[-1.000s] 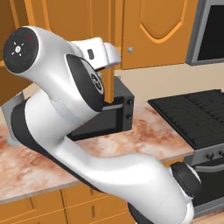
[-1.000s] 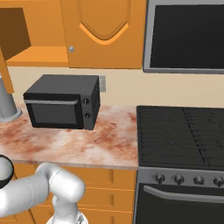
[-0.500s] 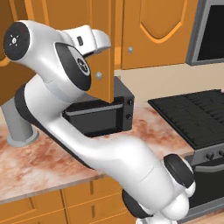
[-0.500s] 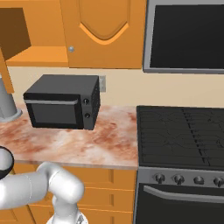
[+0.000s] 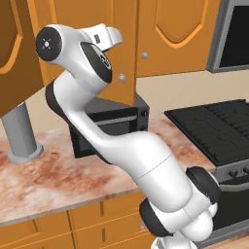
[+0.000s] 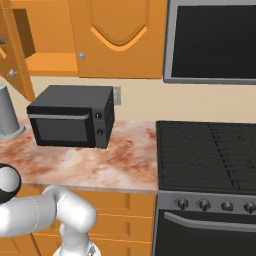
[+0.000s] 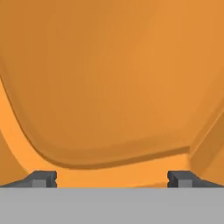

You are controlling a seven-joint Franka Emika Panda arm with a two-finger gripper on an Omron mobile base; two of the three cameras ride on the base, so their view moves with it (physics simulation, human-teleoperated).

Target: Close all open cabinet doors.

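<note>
Since a second ago the arm [image 5: 92, 68] has been raised and stretched out, so that more of the black microwave [image 5: 109, 124] is uncovered in the left base view. In the right base view an open door leaf [image 6: 15, 47] has been brought further into the picture, and its silver knob [image 6: 13, 73] is now shown.

In the left base view two cabinet doors are seen standing open. The left door [image 5: 17, 53] is swung far out above a grey cylinder [image 5: 19, 133]. The middle door [image 5: 124, 48] is held partly out from the cabinet front over the microwave, and the white hand is seen against its face. Just to the right, a closed door [image 5: 175, 34] is seen flush with the cabinet front. The middle door is the leaf at the left edge of the right base view.

In the hand view the gripper [image 7: 112, 178] is held close before an arched orange panel [image 7: 109, 87]. Its two fingertips [image 7: 43, 178] are spread wide apart and nothing is held between them. Whether the panel is touched cannot be told.

The counter [image 6: 100, 160] is a reddish marbled slab set on orange drawer fronts [image 5: 48, 226]. The microwave is set toward the pale wall [image 6: 145, 107]. A black stove [image 6: 210, 155] adjoins the counter on the right, under a dark framed panel [image 6: 212, 40].
</note>
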